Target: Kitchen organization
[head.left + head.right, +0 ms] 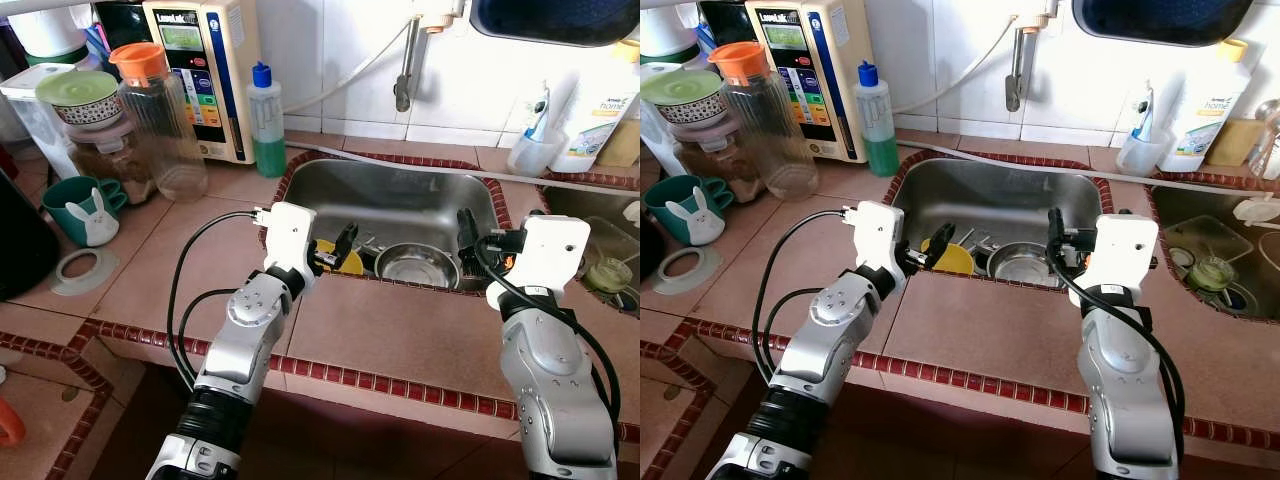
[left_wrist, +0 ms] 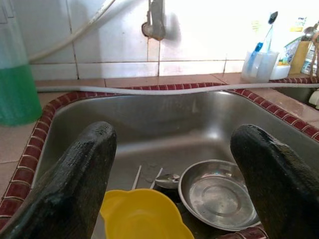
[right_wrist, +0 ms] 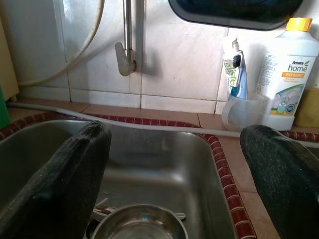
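- Centrally, a stainless steel sink [image 1: 400,195] is set into a table [image 1: 400,335] of terracotta tiles edged with a dark red trim; the sink serves as landmark.
- Inside the sink, near its front wall: a round steel bowl [image 1: 417,265], a yellow bowl [image 2: 142,216] to the left of the steel one, and some cutlery [image 2: 167,180] lying between and behind them.
- Left gripper [image 1: 340,250]: at the sink's front left rim, above the yellow bowl; jaws spread wide and empty, as the left wrist view shows.
- Right gripper [image 1: 468,240]: at the sink's front right rim, just right of the steel bowl; jaws likewise wide and empty.
- Behind the sink: a white tiled wall [image 1: 340,60] with a metal tap [image 1: 403,75] and a white hose [image 2: 164,89] running along the back rim.
- Left of the sink: a bottle of green liquid with a blue cap [image 1: 265,120], a water appliance with a button panel [image 1: 200,70], a clear pitcher with an orange lid [image 1: 160,120], stacked lidded containers [image 1: 85,120], and a teal mug with a rabbit figure [image 1: 82,210].
- Right of the sink: a clear cup holding a toothbrush [image 1: 533,140], a white detergent bottle with a yellow cap [image 3: 288,74], and a second basin [image 1: 1210,250] containing a drain strainer.
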Controlling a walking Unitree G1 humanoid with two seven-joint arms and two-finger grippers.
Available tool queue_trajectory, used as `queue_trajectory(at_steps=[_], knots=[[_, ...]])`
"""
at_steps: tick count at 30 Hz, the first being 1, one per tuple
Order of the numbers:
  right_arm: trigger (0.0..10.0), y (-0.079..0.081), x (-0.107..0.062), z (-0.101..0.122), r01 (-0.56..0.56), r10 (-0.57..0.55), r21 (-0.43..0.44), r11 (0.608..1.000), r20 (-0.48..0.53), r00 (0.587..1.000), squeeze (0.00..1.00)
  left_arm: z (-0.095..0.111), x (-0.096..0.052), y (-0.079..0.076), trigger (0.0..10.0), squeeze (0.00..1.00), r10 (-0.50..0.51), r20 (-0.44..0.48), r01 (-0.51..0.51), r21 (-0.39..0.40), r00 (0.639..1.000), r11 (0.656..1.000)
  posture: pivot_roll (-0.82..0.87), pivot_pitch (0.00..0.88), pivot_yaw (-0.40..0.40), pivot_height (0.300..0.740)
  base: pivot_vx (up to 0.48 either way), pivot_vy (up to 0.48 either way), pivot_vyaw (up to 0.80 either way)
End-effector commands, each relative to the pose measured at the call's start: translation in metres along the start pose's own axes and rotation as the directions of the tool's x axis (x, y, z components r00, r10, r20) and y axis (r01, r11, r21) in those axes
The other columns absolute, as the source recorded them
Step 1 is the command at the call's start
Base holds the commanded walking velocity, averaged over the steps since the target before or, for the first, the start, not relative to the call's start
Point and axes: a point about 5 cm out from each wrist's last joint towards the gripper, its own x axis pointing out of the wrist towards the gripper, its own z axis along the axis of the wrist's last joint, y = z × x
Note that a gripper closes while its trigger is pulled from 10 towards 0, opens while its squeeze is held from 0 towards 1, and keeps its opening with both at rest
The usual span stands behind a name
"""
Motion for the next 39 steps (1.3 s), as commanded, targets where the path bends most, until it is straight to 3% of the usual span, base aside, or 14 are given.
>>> queue_trajectory(at_steps=[1,5,13,17,27,39], knots=[[10.0,0.000,-0.001,0.000,0.002,-0.002,0.000,1.000,0.003,1.000,0.00,-0.002,-0.001,-0.001,10.0,0.00,-0.013,-0.005,0.013,0.024,1.000,1.000,0.02,0.000,0.040,0.740,0.000,0.000,0.00],[10.0,-0.002,-0.001,-0.001,0.011,-0.011,0.009,1.000,-0.004,1.000,0.00,-0.004,-0.001,0.001,10.0,0.00,-0.010,-0.012,0.010,0.025,1.000,1.000,0.02,0.000,0.041,0.740,0.000,0.000,0.00],[10.0,-0.003,-0.004,-0.008,0.015,-0.015,0.010,1.000,-0.028,1.000,0.00,-0.062,-0.025,0.021,10.0,0.00,0.045,-0.202,-0.026,0.093,0.978,0.995,0.01,0.000,0.041,0.740,0.000,0.000,0.00],[10.0,-0.004,-0.005,-0.010,0.018,-0.017,0.009,1.000,-0.035,0.999,0.00,-0.072,-0.032,0.026,10.0,0.00,0.065,-0.241,-0.043,0.096,0.968,0.994,0.01,0.000,0.041,0.740,0.000,0.000,0.00],[10.0,-0.003,-0.004,-0.011,0.016,-0.015,0.012,1.000,-0.038,0.999,0.00,-0.066,-0.025,0.023,10.0,0.00,0.052,-0.197,-0.035,0.091,0.979,0.995,0.01,0.000,0.040,0.740,0.000,0.000,0.00],[10.0,-0.003,-0.004,-0.009,0.007,-0.007,0.010,1.000,-0.025,1.000,0.00,-0.022,-0.012,0.026,10.0,0.00,0.076,0.006,-0.076,0.139,0.997,0.987,0.02,0.000,0.034,0.740,0.000,0.000,0.00]])
